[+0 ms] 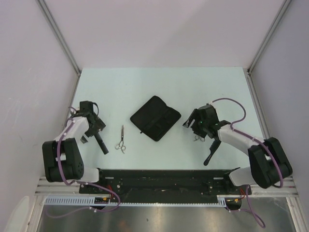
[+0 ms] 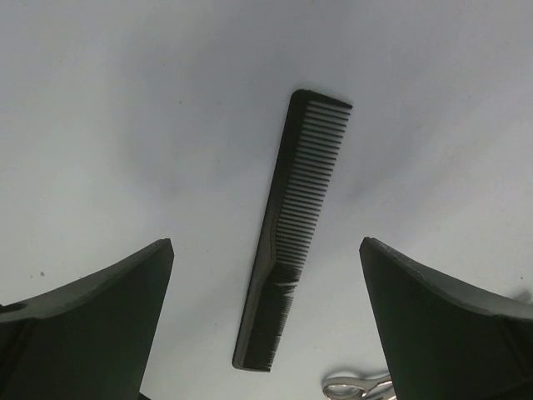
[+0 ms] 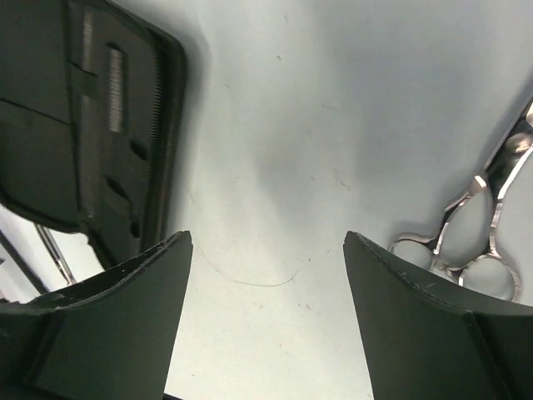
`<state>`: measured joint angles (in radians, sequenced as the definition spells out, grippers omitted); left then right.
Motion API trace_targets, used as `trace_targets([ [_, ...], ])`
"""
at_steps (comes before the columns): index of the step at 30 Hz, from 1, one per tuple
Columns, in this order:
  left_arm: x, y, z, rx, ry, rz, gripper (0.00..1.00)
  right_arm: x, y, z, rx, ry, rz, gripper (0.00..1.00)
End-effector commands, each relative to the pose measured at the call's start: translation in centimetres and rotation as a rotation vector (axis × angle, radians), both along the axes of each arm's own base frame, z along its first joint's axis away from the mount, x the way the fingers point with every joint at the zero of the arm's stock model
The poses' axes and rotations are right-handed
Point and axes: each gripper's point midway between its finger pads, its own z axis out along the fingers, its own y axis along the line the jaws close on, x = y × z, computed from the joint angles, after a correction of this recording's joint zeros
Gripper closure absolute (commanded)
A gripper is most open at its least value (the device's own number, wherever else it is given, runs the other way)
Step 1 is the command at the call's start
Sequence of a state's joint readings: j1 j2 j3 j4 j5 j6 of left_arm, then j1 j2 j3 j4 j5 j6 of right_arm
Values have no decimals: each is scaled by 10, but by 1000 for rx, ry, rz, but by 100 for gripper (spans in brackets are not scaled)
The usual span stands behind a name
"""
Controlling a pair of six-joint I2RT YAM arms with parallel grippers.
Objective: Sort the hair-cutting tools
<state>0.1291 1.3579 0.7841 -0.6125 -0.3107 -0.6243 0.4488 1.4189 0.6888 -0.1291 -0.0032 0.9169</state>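
A long narrow black comb (image 1: 102, 144) (image 2: 291, 225) lies flat on the table, just in front of my left gripper (image 1: 92, 131) (image 2: 266, 242), which hangs open above it without touching. One pair of silver scissors (image 1: 120, 140) lies to its right; its ring handle (image 2: 358, 387) shows at the bottom edge of the left wrist view. My right gripper (image 1: 193, 124) (image 3: 268, 236) is open over bare table with nothing between its fingers. A second pair of scissors (image 1: 199, 138) (image 3: 475, 233) lies just to its right. A black handled comb (image 1: 211, 153) rests nearer the right arm's base.
A flat black fabric case (image 1: 155, 117) (image 3: 83, 125) lies open in the middle of the table, left of my right gripper. A black rail (image 1: 159, 176) runs along the near edge between the arm bases. Grey walls enclose the table on three sides.
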Motion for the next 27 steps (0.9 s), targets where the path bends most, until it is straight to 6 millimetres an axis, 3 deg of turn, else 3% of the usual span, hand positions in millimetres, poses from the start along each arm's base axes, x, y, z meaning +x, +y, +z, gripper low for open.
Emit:
trace_targets([
  [1, 34, 4, 7, -11, -13, -106, 1, 7, -26, 34, -88, -136, 41, 22],
  [6, 49, -2, -1, -72, -36, -182, 13, 17, -35, 52, -38, -179, 46, 23],
  [14, 48, 7, -19, -129, -12, -184, 33, 33, -47, 67, -70, -212, 46, 25],
  [20, 52, 8, -32, -160, 6, -183, 43, 42, -54, 74, -68, -224, 24, 25],
  [27, 49, 16, -38, -168, 11, -164, 46, 50, -61, 71, -56, -217, -1, 25],
])
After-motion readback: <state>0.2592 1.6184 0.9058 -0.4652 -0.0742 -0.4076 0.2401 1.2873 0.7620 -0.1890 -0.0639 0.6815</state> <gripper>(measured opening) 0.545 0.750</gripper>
